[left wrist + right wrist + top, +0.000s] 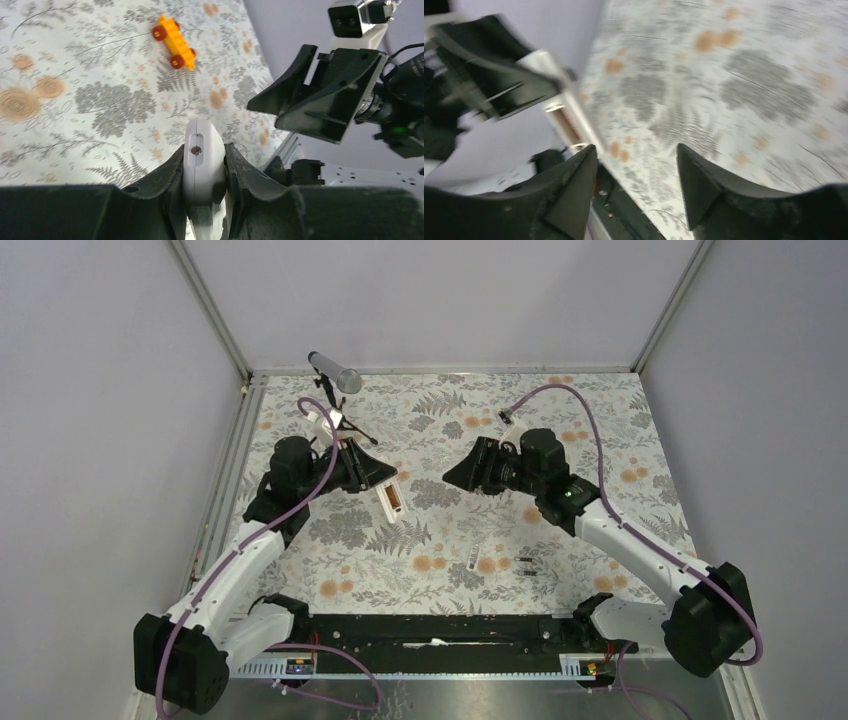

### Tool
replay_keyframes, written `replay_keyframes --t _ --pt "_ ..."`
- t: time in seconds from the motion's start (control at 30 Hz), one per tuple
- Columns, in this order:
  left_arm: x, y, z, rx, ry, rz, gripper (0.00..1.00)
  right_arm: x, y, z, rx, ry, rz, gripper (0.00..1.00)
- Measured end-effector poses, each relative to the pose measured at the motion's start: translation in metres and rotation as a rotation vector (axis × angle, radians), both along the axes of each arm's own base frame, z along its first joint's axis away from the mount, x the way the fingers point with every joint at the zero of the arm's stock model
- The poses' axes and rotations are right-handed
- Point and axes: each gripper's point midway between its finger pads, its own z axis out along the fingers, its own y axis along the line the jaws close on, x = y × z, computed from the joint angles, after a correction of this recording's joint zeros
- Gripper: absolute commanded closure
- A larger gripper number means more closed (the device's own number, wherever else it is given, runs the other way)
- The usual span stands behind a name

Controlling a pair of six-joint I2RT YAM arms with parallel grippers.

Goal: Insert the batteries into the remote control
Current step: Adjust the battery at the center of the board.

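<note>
- The table (pixel 600 440) is seen whole only from above.
- Right hand (pixel 636 150): fingers spread, nothing between them, close to the remote control (pixel 392 500) on its right-arm side. Its own view is blurred, so a misjudged reach could knock the remote.
- Left hand (pixel 205 152): pinching the remote by one end, apparently clear of the table. A push on the free end might lever it loose.
- Orange toy car (pixel 174 41): beyond the remote, shown only by the left wrist.
- Batteries (pixel 524 564): well apart from the remote, nearer the arm bases, shown only from above. They look likely to roll if nudged.
</note>
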Motion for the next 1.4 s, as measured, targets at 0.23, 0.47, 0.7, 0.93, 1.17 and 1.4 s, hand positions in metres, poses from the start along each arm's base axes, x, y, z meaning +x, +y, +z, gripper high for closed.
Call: replay_keyframes --t 0.23,0.47,0.7,0.93,1.17,1.4 --pt "-0.001 0.008 -0.018 0.067 0.035 0.019 1.00 -0.012 -0.074 -0.110 -0.563 0.208 -0.135 0.35" --pt "-0.002 0.009 -0.021 0.079 0.030 0.013 1.00 -0.056 -0.122 -0.167 -0.951 0.349 -0.083 0.44" --pt "-0.001 0.010 -0.021 0.078 0.031 0.014 1.00 -0.070 -0.148 -0.182 -1.127 0.395 -0.110 0.43" --pt "0.000 0.010 -0.019 0.072 0.028 0.013 1.00 -0.073 -0.147 -0.185 -1.126 0.394 -0.079 0.41" --pt "0.002 0.009 -0.018 0.059 0.027 0.003 1.00 -0.080 -0.154 -0.201 -1.171 0.434 -0.065 0.43" --pt "0.004 0.009 -0.016 0.047 0.021 -0.001 1.00 -0.085 -0.167 -0.206 -1.197 0.451 -0.139 0.47"
